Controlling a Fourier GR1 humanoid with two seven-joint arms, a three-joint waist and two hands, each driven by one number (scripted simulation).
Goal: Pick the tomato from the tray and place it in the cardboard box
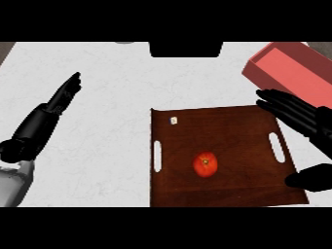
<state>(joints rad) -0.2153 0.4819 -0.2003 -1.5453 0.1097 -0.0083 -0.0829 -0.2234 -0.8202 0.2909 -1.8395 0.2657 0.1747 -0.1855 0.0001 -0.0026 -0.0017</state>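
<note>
Reaching looks to us like the step in hand. Our right hand [308,121] hangs open, fingers straight, over the right edge of the dark brown wooden tray [233,129]. The small round red tomato [206,164] lies untouched on the tray, to that hand's left and a little nearer us. We should bring the palm left above it, lower, then curl round it. The long salmon-red box [298,68] waits just beyond the fingertips. Our left hand [50,109] rests open, far to the left.
</note>
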